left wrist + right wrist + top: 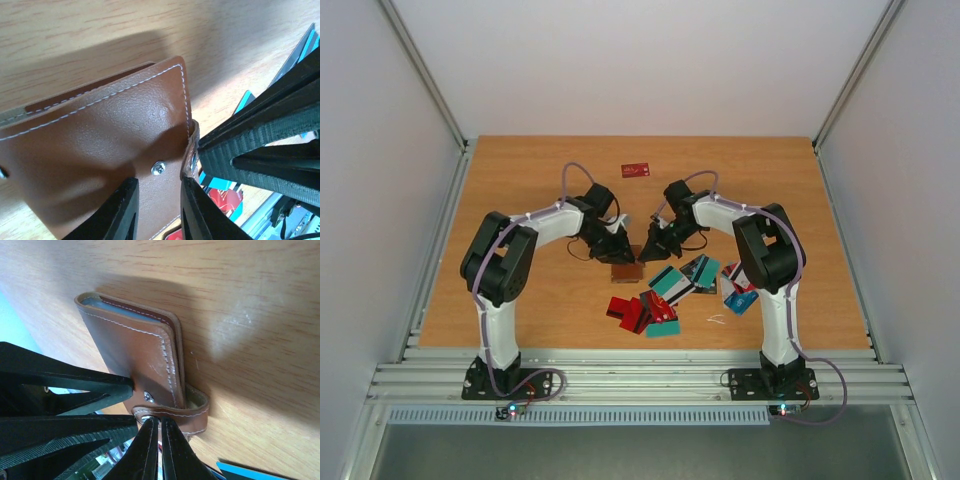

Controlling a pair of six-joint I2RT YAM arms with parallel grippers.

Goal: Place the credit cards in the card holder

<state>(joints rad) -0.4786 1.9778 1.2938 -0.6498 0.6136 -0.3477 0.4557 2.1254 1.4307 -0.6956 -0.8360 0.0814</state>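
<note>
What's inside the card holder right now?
A pale blue edge shows at the open end of the card holder, possibly a card. Its leather front covers the rest, so any count is hidden.

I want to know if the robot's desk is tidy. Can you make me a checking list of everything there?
Surface: wooden table, no spills seen.
Job's things: brown holder lying on the table, something bluish inside; cards in a loose pile beside it; one red card alone at the back.
Clutter: a small pale scrap by the pile, too small to tell what it is.
Grippers: left gripper jaws apart over the holder; right gripper jaws seemingly shut on its strap.
Cables: purple cables run along both arms.
Surroundings: white walls, metal rails.
</note>
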